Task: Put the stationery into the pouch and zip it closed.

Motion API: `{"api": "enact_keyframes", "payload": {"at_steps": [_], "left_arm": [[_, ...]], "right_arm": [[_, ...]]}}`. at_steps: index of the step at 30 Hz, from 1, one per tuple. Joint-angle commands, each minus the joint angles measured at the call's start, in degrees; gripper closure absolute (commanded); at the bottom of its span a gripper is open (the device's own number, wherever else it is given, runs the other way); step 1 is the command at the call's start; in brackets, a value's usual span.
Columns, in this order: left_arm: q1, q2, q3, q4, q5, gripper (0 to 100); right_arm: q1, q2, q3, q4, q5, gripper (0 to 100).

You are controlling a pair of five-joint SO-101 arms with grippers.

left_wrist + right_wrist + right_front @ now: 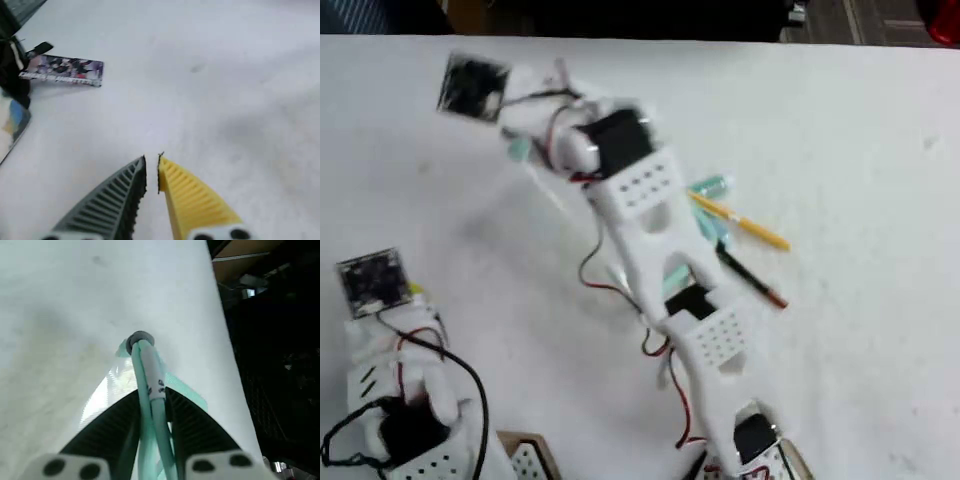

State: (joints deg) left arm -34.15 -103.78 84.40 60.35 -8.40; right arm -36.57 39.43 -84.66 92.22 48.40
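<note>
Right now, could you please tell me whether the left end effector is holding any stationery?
No, the left end effector has its grey and yellow fingers nearly together above the table, with nothing between them.

Open table [880, 150] rm past 2 pens [745, 228]

Two arms and loose stationery on a table [880, 120].

The right arm [650, 230] lies slantwise across the table's middle, from the near edge toward the far left. There the right gripper [151, 392] has a pen [149, 365] between its fingers, low over the tabletop and not far from the far edge. Just right of that arm lie a pencil [740, 222] and, nearer the front, a second pen [750, 275], roughly parallel and slightly apart. A short stick [710, 185] lies just behind the pencil's left end. The left arm [410, 400] sits at the near left corner, the left gripper [151, 172] over bare table, with a card [65, 70] lying flat well ahead of it.
</note>
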Motion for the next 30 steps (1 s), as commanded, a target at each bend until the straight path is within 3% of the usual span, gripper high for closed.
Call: {"api": "enact_keyframes", "payload": {"at_steps": [1, 7, 10, 14, 19, 24, 30], "left_arm": [[8.13, -0.57, -2.99, -3.34, -0.26, 92], [16.48, -0.57, -3.16, -8.44, -0.09, 92], [20.26, -0.57, -3.16, -11.6, 6.51, 91], [27.3, -0.48, -3.43, -13.36, 18.73, 72], [35.65, -0.31, -7.82, -10.99, 18.02, 77], [42.42, -0.31, -11.96, -10.99, 22.95, 79], [44.35, -0.13, -10.2, -15.91, 23.03, 79]], "right_arm": [[1.71, -3.65, -4.75, 0.31, -1.85, 98.2], [1.8, -3.74, -10.73, 4.35, -1.58, 98.2], [1.71, -5.93, -10.29, 4.44, -1.67, 98.2], [1.63, -9.27, -8.7, 4.35, -1.76, 98.2], [1.63, -10.95, -8.62, 4.62, -1.76, 98.2], [1.54, -12.7, -8.88, 4.97, -1.76, 98.2], [1.71, -16.57, -8.62, 5.05, -1.76, 98.2]]}}
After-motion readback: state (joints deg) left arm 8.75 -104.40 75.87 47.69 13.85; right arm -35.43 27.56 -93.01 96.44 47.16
